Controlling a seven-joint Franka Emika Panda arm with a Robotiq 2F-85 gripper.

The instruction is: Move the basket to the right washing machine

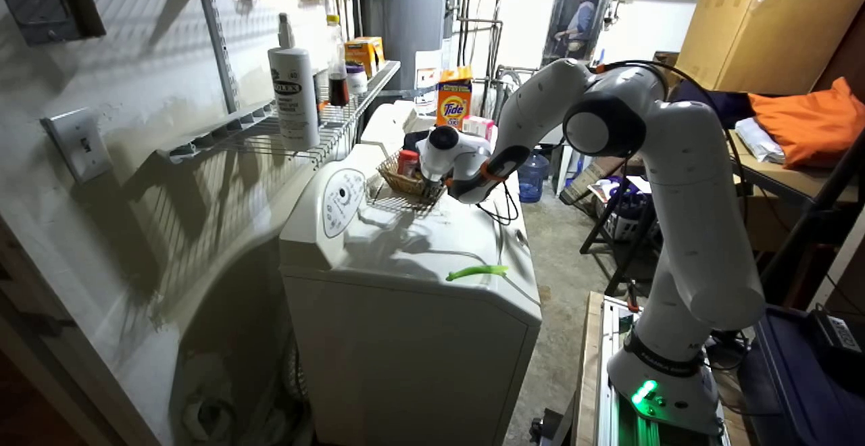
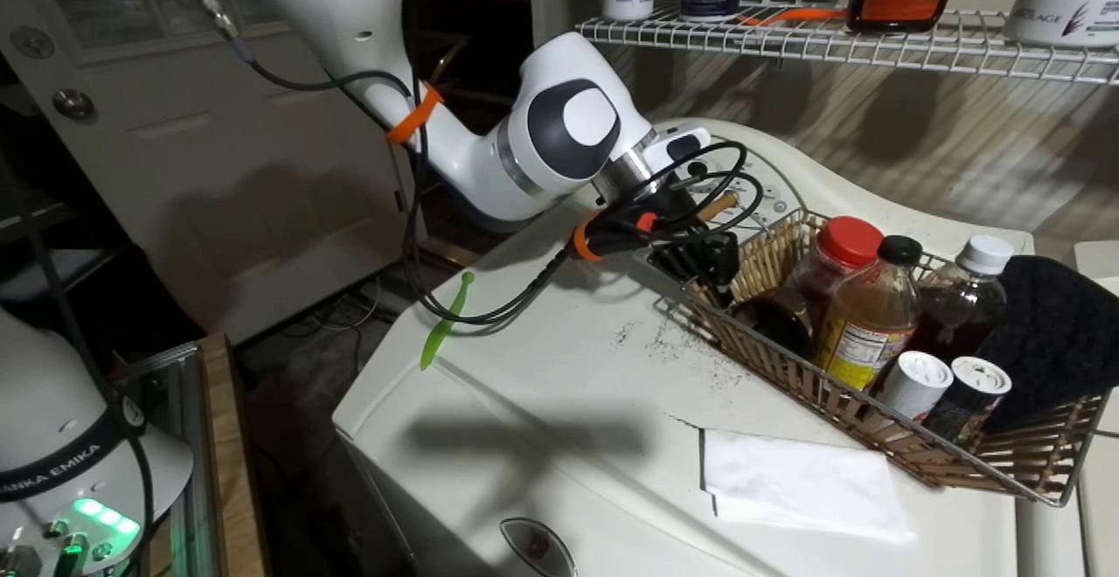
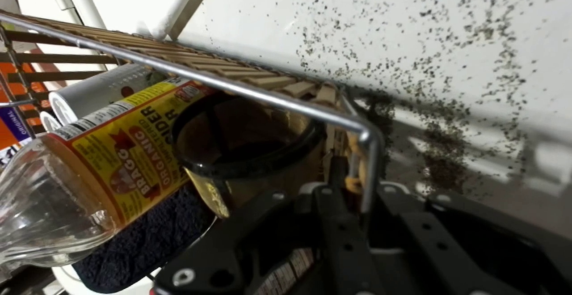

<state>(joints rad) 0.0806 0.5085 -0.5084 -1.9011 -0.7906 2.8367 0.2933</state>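
The brown wicker basket (image 2: 769, 351) with a metal wire rim stands on the white machine with the rounded console (image 1: 405, 243); it shows in both exterior views (image 1: 397, 181). It holds bottles, shakers and a dark cup (image 3: 241, 152). My gripper (image 2: 695, 271) is at the basket's near end. In the wrist view my gripper (image 3: 359, 192) straddles the basket wall (image 3: 250, 73) near a rim corner, one finger inside beside the cup, one outside. The fingers look closed on it, though contact is dark. The right washing machine (image 2: 1103, 463) shows only partly, beyond the basket's far end.
A green strip (image 1: 476, 271) and white paper (image 2: 800, 481) lie on the machine. A wire shelf (image 2: 787, 33) with bottles runs along the wall. A dark cloth item (image 2: 1062, 341) sits at the basket's far end. A Tide box (image 1: 454, 101) stands behind. Loose cables hang from my wrist.
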